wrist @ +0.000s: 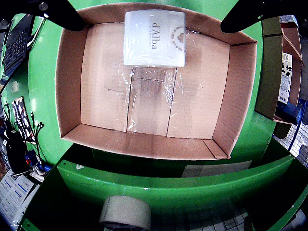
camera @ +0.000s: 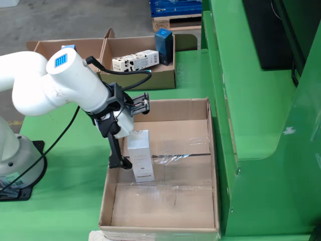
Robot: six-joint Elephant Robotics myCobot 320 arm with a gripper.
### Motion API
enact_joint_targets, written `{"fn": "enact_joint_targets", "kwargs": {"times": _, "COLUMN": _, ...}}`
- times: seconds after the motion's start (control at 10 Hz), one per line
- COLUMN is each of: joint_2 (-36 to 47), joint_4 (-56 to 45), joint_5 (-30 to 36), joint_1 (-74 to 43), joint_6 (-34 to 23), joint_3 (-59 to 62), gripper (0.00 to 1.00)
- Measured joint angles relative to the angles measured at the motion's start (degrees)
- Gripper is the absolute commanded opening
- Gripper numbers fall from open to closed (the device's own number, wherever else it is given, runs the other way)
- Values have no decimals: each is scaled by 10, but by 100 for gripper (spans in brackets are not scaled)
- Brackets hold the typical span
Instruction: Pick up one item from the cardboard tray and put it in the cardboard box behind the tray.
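A white d'Alba carton (camera: 141, 155) stands upright inside the large cardboard box (camera: 210, 150) within the open gripper (camera: 129, 161) of the white arm (camera: 55, 85), as seen in the fixed view. The fingers (camera: 114, 150) are spread wide, clear of the carton's sides, 1 dark finger being visible down its left side with its tip near the carton's lower end; the far finger is seen above the carton.

The carton's base is seen on the taped floor of the box. It has been set down on its end and released.

In the gripper-mounted view the carton (wrist: 154, 37) is pictured at the top edge, framed by the 2 dark fingers (wrist: 57, 14), with the bare box floor (wrist: 149, 101) spread below it. The box is otherwise seen to hold nothing.

The cardboard tray (camera: 135, 63) is placed toward the far edge of the green tabletop (camera: 65, 201), well apart from the gripper. A black-and-white patterned pack (camera: 135, 61) and a blue pack (camera: 164, 46) are left in it.

The placing step is judged to be nearly complete; only the withdrawal appears to remain.
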Motion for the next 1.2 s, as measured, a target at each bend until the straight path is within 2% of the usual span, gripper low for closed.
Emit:
{"fn": "enact_joint_targets", "kwargs": {"times": 0.8, "joint_2": -59, "joint_4": -18, "joint_5": 3, "joint_1": -1, "joint_6": -4, "joint_3": 76, "gripper": 100}}
{"fn": "enact_joint_targets", "kwargs": {"times": 1.2, "joint_2": -125, "joint_4": -41, "joint_5": 3, "joint_1": -1, "joint_6": -4, "joint_3": 129, "gripper": 100}}
